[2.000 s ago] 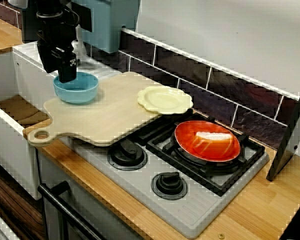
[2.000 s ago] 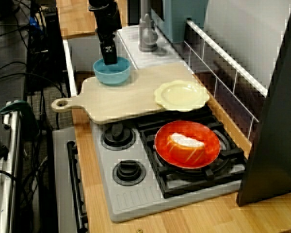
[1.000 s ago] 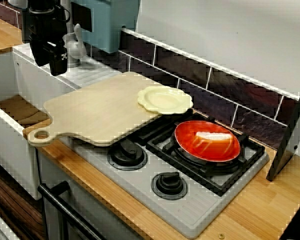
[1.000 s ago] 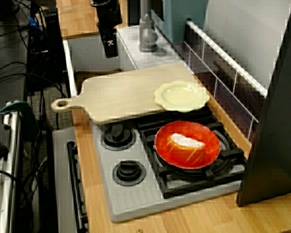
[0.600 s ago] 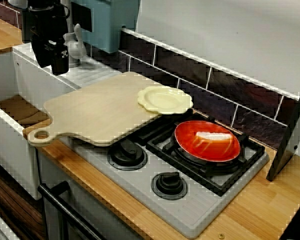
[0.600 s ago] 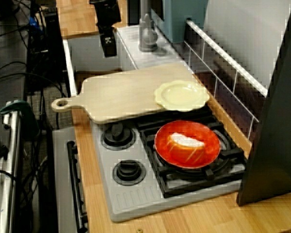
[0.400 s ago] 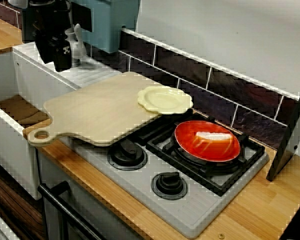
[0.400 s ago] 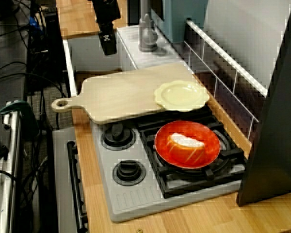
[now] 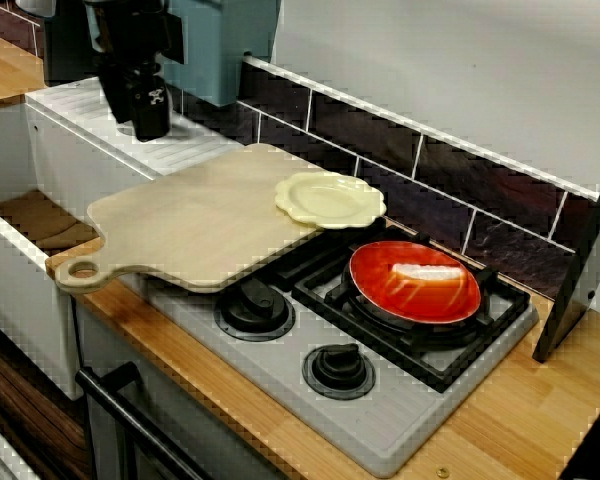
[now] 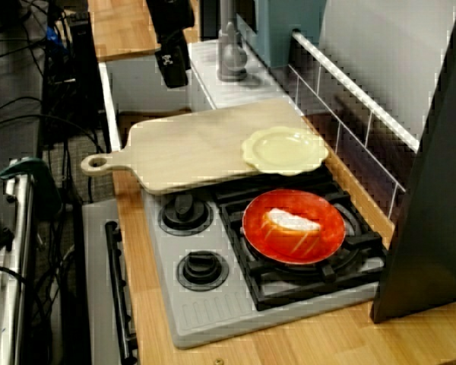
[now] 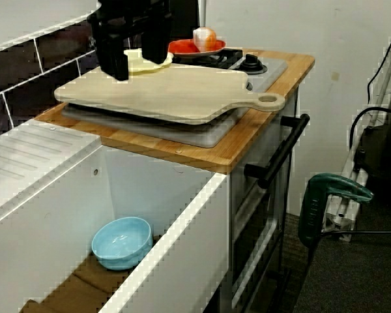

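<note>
— While the gripper point(image 9: 150, 125) is hanging over the draining board point(image 9: 65, 100) at the far left, what is lying nearest to it?

— The wooden cutting board point(image 9: 200, 225). Its far-left corner is sitting just right of the fingertips and a little nearer, lower down and not touching them. The board's long axis is running from the handle loop point(image 9: 80, 270) at the near left toward the yellow plate point(image 9: 330, 198), which is overhanging its far-right end.

— Are the jaws gripping anything?

— Nothing. In the view from the sink end, the 2 fingers point(image 11: 114, 62) are pointing down and standing apart, with a strip of the plate showing through the gap.

— And the blue bowl?

— The blue bowl point(image 11: 122, 242) is resting upright on the floor of the sink point(image 11: 182, 189), to the near left of the gripper and well below it. The cutting board is hiding it in the view over the stove.

— What else is sharing the frame?

— An orange dish point(image 9: 415, 282) is sitting on the far-right burner, well apart from the gripper, with the whole board lying between them.
</note>
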Controlling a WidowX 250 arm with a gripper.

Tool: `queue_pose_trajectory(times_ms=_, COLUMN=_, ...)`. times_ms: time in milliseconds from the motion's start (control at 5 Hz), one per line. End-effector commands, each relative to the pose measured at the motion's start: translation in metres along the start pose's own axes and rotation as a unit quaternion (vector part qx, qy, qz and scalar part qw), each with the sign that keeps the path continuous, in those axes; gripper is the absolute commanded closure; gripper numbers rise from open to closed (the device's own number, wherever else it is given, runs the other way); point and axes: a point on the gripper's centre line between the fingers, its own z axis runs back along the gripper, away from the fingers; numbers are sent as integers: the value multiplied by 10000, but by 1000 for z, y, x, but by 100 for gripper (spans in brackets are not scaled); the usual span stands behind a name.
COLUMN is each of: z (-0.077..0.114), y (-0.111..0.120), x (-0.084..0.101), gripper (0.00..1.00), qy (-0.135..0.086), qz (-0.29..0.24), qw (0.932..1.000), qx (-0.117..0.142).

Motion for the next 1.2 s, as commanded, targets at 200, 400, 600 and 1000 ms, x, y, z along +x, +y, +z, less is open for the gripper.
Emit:
queue_pose_trajectory(times_ms=200, z=11, y=-60, x=32, gripper=0, qy=-348, qz=-649, qw=9972, qx=120)
queue_pose_trajectory(times_ms=400, z=8, y=-79, x=47, gripper=0, qy=-414, qz=-849, qw=9955, qx=45)
queue_pose_trajectory(times_ms=600, z=12, y=-99, x=63, gripper=0, qy=-452, qz=-1080, qw=9930, qx=-157)
queue_pose_trajectory(times_ms=1000, z=5, y=-137, x=77, gripper=0, qy=-638, qz=-1503, qw=9864, qx=-183)
